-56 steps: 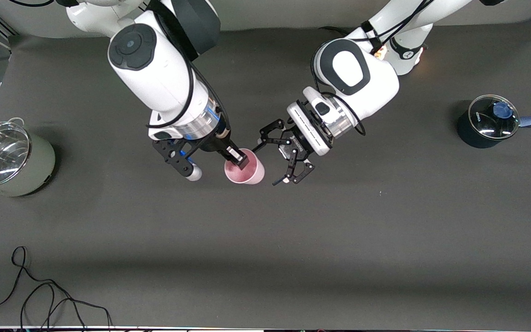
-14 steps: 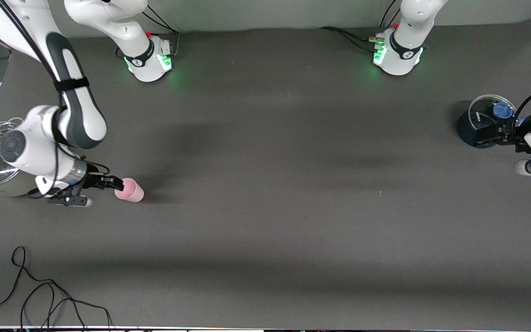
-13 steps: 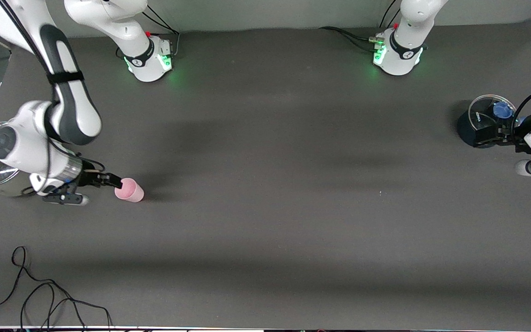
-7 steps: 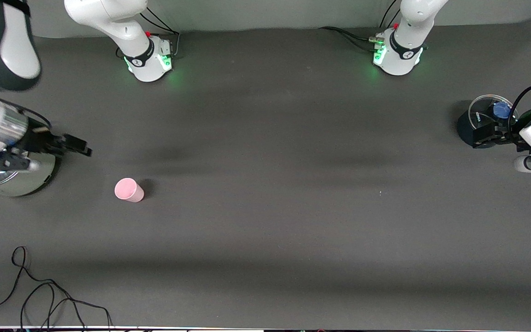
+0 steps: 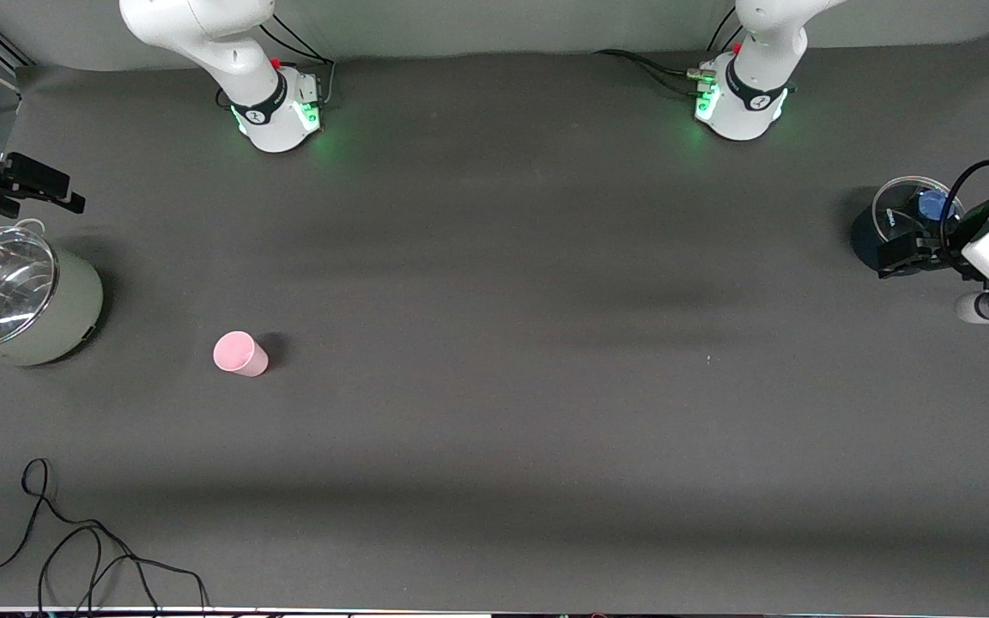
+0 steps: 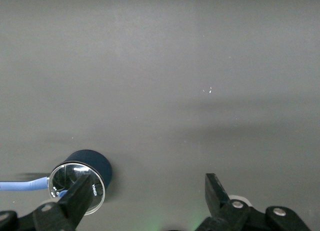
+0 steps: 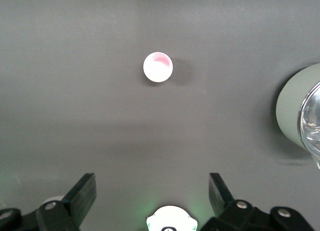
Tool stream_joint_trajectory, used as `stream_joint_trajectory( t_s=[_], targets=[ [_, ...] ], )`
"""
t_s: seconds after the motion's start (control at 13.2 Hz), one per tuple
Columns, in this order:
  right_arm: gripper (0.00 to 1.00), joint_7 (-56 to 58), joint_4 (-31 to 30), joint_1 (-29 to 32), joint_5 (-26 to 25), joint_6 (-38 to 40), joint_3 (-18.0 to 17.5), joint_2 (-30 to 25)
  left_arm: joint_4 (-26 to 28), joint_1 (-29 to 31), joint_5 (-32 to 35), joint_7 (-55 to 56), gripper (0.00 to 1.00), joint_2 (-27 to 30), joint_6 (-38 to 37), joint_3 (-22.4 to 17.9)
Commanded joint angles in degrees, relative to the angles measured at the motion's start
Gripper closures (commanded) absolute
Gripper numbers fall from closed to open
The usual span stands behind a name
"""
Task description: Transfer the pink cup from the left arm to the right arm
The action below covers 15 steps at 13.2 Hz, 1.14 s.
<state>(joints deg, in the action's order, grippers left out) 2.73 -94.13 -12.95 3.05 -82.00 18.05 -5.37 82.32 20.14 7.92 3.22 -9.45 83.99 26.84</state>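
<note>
— Seeing any risk? Holding anything?
— No: my right gripper (image 5: pixel 39 187) and left gripper (image 5: pixel 907 256) are hanging wide, empty. I'm seeing the cup (image 5: pixel 239 354) standing alone on the bench (image 5: pixel 494 412) near the lidded pot (image 5: pixel 18 296). A careless return could be tipping it. It's looking empty.

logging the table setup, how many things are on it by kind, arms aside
pink cup: 1
lidded pots: 2, a pale green pot and a dark blue pot
black cable: 1
total: 4
</note>
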Motion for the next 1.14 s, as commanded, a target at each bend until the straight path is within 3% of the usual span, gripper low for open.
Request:
stream_joint_trajectory(
  t_s=[0.0,0.15,0.3,0.68,0.91,1.06],
  targets=[
    [0.00,-0.7,1.8,-0.1,-0.9,0.7,0.7,3.3,5.1,-13.1,-3.2,-0.9,0.00,5.0,2.7,-15.0],
    [0.00,-0.7,1.6,-0.4,-0.9,0.7,0.8,3.3,9.8,-21.2,-4.0,-2.7,0.00,8.0,5.6,-23.7],
    [0.00,-0.7,1.5,-0.2,-0.9,0.7,0.8,3.3,10.8,-23.9,-4.3,-2.9,0.00,8.7,6.3,-26.0],
    [0.00,-0.6,1.8,1.3,-1.4,0.8,-0.1,3.6,10.4,-23.6,-6.9,-6.4,0.00,10.2,4.0,-25.9],
    [0.00,-0.2,2.1,6.3,-4.8,-0.9,-7.6,4.0,9.5,-21.7,-8.6,-6.4,0.00,10.1,4.2,-25.0],
    [0.00,-0.9,5.4,6.0,-6.3,-3.5,-9.2,6.9,9.0,-20.2,-9.4,-6.4,0.00,9.7,4.3,-23.6]
  ],
)
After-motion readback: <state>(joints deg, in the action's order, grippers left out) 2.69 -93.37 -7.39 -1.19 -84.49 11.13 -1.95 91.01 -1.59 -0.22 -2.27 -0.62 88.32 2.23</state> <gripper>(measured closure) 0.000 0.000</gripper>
